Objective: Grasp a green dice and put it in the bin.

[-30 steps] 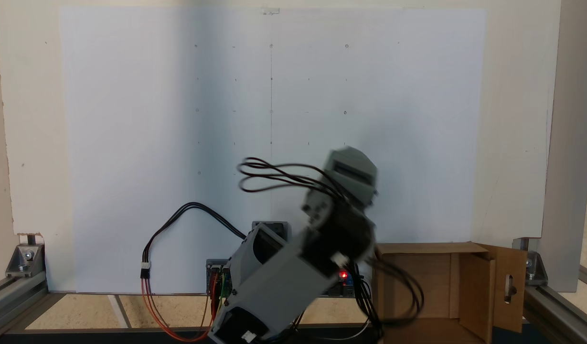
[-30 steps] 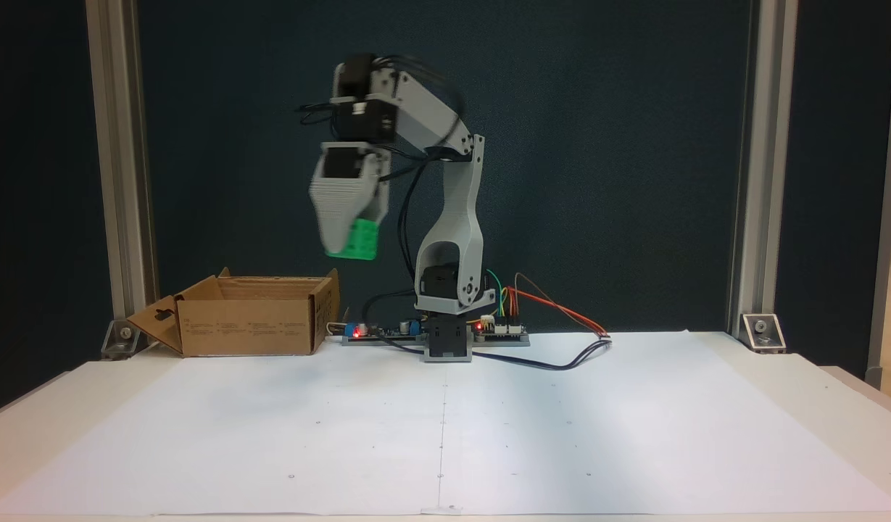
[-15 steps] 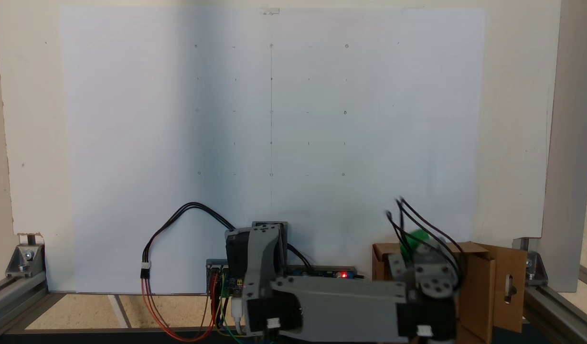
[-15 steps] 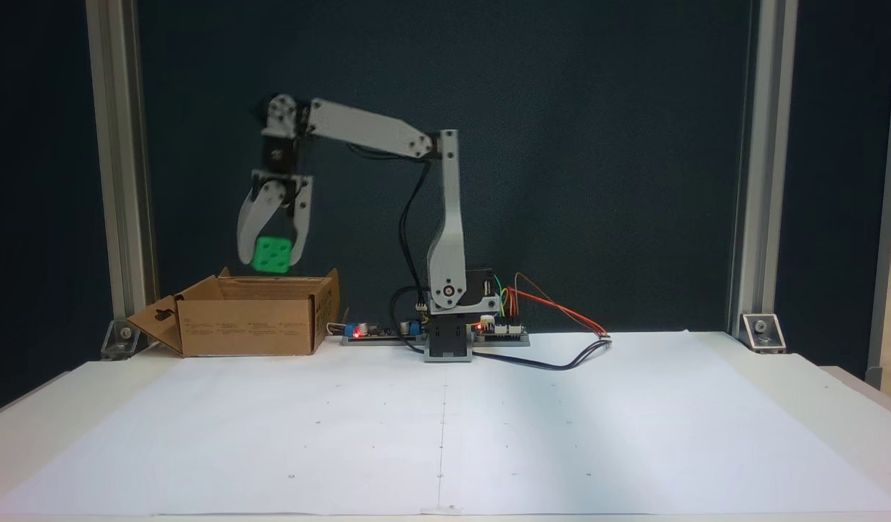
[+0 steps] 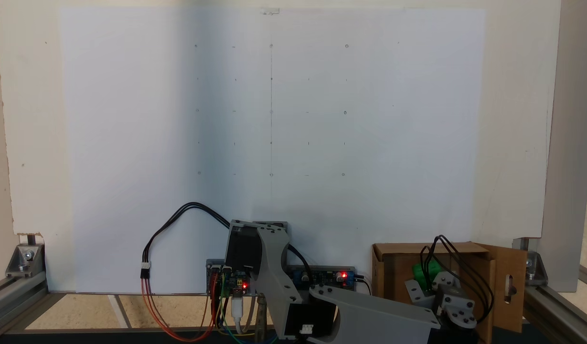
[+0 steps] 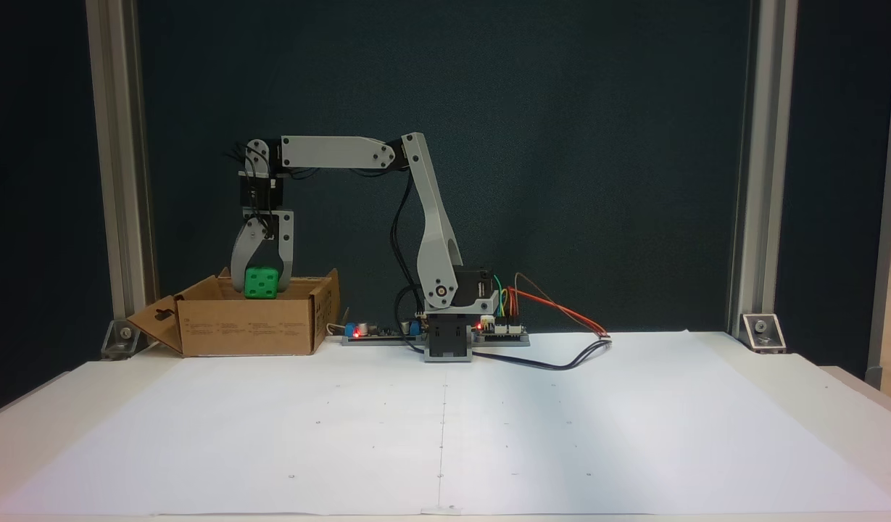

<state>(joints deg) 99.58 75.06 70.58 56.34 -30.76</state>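
The green dice (image 6: 261, 283) hangs at rim height over the bin (image 6: 249, 326), a brown cardboard box at the back left of the table in a fixed view. My gripper (image 6: 261, 285) points straight down with its two fingers shut on the dice's sides. From the camera above, the bin (image 5: 393, 272) lies at the lower right, and the dice (image 5: 426, 273) shows green inside its opening, partly behind my wrist and black cables. The slotted flap (image 5: 510, 286) hangs open on the bin's outer side.
My arm's base (image 6: 449, 337) and its circuit boards (image 6: 376, 332) stand right of the bin, with loose wires (image 6: 561, 341) trailing onto the white paper sheet (image 6: 445, 428). Aluminium frame posts (image 6: 122, 181) stand at the table's back corners.
My arm swung over to the bin carrying the dice, then lowered it from well above the box down to rim height. The gripper stayed shut on the dice throughout.
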